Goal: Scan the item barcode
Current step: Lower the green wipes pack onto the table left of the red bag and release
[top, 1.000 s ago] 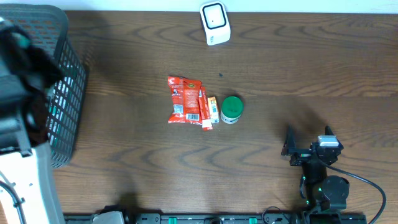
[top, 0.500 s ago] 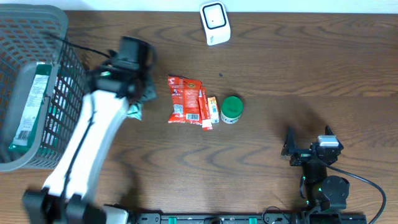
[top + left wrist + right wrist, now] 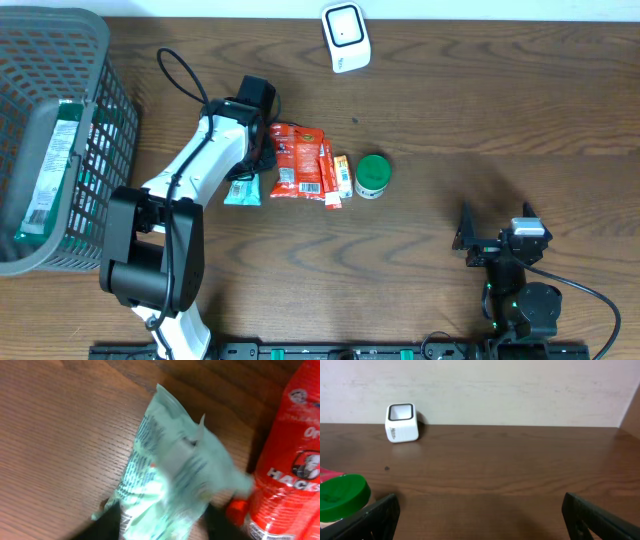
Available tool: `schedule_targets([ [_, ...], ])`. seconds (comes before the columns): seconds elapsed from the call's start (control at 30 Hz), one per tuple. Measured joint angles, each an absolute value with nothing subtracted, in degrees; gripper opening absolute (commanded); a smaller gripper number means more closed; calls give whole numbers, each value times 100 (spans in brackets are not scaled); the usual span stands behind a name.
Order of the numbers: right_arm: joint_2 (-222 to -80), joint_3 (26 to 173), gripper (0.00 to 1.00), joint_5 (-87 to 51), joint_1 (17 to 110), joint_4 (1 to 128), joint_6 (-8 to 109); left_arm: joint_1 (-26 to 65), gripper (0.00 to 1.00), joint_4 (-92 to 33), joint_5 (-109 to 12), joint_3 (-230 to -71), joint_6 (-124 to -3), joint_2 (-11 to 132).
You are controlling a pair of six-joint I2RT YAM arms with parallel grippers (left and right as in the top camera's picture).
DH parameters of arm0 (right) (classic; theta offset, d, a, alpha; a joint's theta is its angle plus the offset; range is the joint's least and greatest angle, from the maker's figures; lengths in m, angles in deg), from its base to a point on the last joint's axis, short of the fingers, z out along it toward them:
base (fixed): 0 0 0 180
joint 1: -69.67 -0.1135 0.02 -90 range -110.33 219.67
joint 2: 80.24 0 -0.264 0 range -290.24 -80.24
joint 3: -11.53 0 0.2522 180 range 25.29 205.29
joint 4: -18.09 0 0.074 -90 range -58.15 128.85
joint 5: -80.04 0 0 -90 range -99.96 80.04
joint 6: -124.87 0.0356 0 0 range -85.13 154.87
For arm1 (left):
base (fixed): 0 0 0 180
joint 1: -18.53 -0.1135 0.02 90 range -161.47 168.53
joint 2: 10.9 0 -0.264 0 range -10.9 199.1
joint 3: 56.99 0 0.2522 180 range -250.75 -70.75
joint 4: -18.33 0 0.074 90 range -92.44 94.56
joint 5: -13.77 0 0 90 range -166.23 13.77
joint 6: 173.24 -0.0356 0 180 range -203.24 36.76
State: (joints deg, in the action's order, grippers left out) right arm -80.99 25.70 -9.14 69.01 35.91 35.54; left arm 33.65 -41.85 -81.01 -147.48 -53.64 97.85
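A mint-green packet (image 3: 242, 190) lies on the table just left of a red snack packet (image 3: 297, 160). My left gripper (image 3: 243, 172) hangs over its top end. In the left wrist view, which is blurred, the mint packet (image 3: 170, 475) runs between my two dark fingers, and my left gripper (image 3: 162, 525) is open around it with the red packet showing beside the right finger (image 3: 220, 521). The white scanner (image 3: 346, 38) stands at the far edge, also visible as the scanner (image 3: 401, 422) in the right wrist view. My right gripper (image 3: 497, 222) rests open and empty near the front right (image 3: 480, 520).
A grey plastic basket (image 3: 110, 120) with a boxed item inside stands at the far left. Two small orange-red stick packs (image 3: 336, 178) and a green-lidded tub (image 3: 373, 175) lie right of the red packet. The tub's lid (image 3: 342, 492) shows at the left of the right wrist view.
My left arm swung from the basket to the table's middle carrying the mint packet. Its jaws have opened and the packet now lies on the wood. The right arm has not moved.
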Motion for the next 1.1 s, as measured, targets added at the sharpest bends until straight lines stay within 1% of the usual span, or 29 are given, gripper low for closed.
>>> schedule_targets([
  [0.13, -8099, 2570, 99, -916, 6901, 3591, 3551, 3365, 70, -4309, -8059, -14807, -5526, 9774],
  [0.17, -8099, 2570, 99, -914, 6901, 3591, 3554, 3365, 64, -4353, -8057, -14847, -5567, 9761],
  [0.2, -8099, 2570, 99, -916, 6901, 3591, 3554, 3365, 55, -4364, -8057, -14882, -5609, 9726],
  [0.27, -8099, 2570, 99, -914, 6901, 3591, 3554, 3365, 22, -4384, -8046, -14965, -5685, 9597],
  [0.3, -8099, 2570, 99, -916, 6901, 3591, 3554, 3365, 11, -4388, -8039, -14987, -5689, 9530],
  [0.33, -8099, 2570, 99, -914, 6901, 3591, 3554, 3365, 7, -4403, -8039, -15011, -5696, 9425],
  [0.47, -8099, 2570, 99, -914, 6901, 3591, 3554, 3365, 8, -4497, -8039, -15080, -5779, 9119],
  [0.6, -8099, 2570, 99, -914, 6901, 3591, 3554, 3365, 8, -4506, -7926, -15080, -5897, 9136],
  [0.77, -8099, 2570, 99, -914, 6901, 3591, 3554, 3365, 13, -4478, -7655, -14893, -6109, 9167],
  [0.83, -8099, 2570, 99, -914, 6901, 3591, 3554, 3365, 14, -4428, -7611, -14785, -6144, 9195],
  [1.1, -8099, 2570, 99, -916, 6901, 3591, 3554, 3365, 13, -3691, -7559, -14204, -6234, 9217],
])
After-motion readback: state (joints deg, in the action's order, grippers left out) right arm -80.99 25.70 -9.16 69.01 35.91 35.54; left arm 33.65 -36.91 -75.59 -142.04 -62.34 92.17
